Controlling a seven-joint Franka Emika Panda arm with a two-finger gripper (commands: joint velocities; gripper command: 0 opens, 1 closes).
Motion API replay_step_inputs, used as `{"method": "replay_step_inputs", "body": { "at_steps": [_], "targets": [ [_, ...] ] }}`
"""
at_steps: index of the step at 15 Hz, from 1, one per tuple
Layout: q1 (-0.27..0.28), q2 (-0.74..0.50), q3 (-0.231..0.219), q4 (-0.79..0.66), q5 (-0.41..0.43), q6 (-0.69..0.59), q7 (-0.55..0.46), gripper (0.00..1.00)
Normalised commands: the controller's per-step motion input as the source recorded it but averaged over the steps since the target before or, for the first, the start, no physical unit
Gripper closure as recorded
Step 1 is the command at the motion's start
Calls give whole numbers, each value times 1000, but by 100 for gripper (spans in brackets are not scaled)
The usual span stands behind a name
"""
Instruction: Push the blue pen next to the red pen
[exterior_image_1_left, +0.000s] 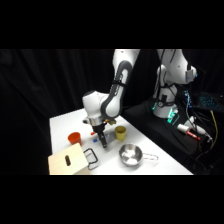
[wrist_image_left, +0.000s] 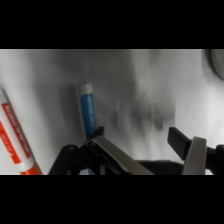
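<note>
Claw (wrist_image_left: 145, 142) spread wide, empty, one finger (wrist_image_left: 112, 152) touching blue pen (wrist_image_left: 87, 110); light, rolls easily, nudge mid-barrel toward red pen (wrist_image_left: 15, 140)

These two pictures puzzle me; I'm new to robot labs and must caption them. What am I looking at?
The side view shows a white robot arm reaching down over a white table. On the table stand an orange-red cup, a mustard-yellow cup, a round steel pan and a tan wooden block. The other picture comes from a camera on the arm's wrist, looking past its end effector, whose fingers are open and hold nothing. Just beyond lie a short blue-and-white pen and, apart at the left edge, a red-and-white pen.
</note>
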Motion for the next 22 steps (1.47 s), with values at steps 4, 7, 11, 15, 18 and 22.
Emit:
{"method": "replay_step_inputs", "body": {
  "at_steps": [4, 7, 11, 15, 18, 22],
  "targets": [
    [-166, -17, -52, 52, 41, 64, -136, 0],
    [-122, -40, -27, 62, 21, 6, -139, 0],
    [-86, -290, 55, -57, 21, -328, -179, 0],
    [93, -647, -60, -226, -72, -494, -27, 0],
    [157, -613, -131, -119, -54, -547, 81, 0],
    [182, -397, -157, 25, -93, -433, 149, 0]
  ]
}}
